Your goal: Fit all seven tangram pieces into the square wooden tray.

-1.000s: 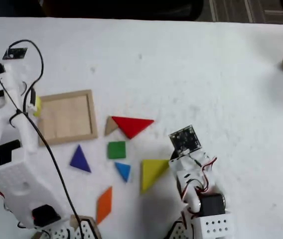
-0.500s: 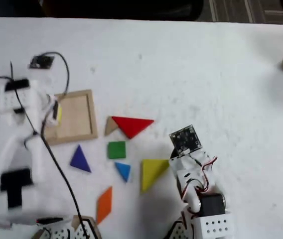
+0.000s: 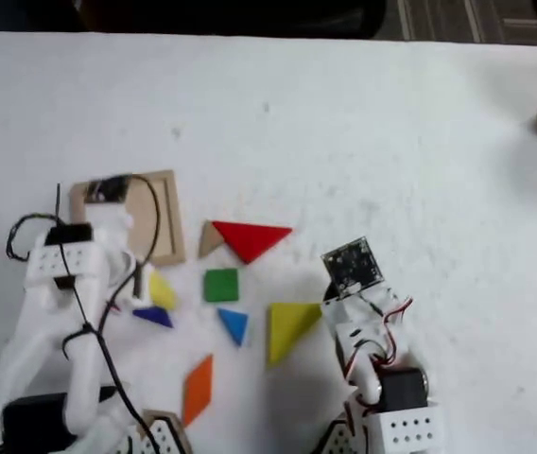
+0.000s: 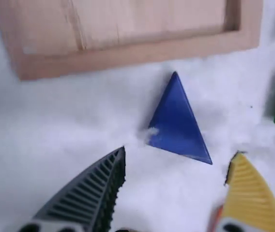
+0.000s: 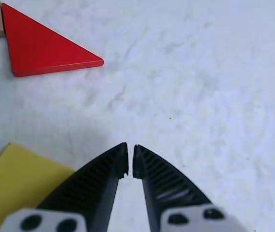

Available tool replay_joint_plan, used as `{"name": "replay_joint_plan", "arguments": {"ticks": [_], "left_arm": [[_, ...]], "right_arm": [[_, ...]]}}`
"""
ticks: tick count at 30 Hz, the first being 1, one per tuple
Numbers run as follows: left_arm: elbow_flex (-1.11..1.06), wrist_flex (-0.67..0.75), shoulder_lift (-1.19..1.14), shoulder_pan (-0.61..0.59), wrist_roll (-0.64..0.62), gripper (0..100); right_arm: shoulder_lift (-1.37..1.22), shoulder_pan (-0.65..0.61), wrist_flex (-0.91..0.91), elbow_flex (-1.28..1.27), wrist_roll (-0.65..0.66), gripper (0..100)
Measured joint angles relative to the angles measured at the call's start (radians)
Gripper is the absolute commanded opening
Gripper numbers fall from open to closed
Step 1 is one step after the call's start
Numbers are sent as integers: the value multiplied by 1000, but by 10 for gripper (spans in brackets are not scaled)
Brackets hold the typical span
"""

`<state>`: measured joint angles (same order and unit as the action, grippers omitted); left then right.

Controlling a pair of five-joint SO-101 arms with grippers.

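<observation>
The left gripper (image 4: 177, 162) hangs with jaws spread wide and empty. It straddles the near corner of the blue triangle (image 4: 176, 123), likely staged to pinch it across its edges. The square wooden tray (image 3: 176, 219) lies just beyond the triangle, with no piece visible inside. The green square (image 3: 220, 285) sits near, limiting sideways room. The right gripper (image 5: 130, 162) is almost closed and empty beside the yellow triangle (image 3: 289, 324), with open table to its right.
</observation>
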<state>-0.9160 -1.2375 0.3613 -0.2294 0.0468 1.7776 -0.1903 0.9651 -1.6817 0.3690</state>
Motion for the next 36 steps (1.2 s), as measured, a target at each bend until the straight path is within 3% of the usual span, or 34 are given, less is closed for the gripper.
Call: {"name": "replay_joint_plan", "arguments": {"ticks": [10, 16, 25, 30, 36], "left_arm": [[-175, 175, 0, 71, -54, 357], [-175, 224, 0, 75, -104, 194], [-175, 244, 8, 127, -101, 189], [-175, 265, 8, 127, -101, 203], [-104, 250, 9, 106, -101, 367]], "right_arm": [[0, 0, 0, 0, 0, 29], [0, 0, 0, 0, 0, 29], [0, 0, 0, 0, 0, 29], [0, 0, 0, 0, 0, 29], [0, 0, 0, 0, 0, 29]]}}
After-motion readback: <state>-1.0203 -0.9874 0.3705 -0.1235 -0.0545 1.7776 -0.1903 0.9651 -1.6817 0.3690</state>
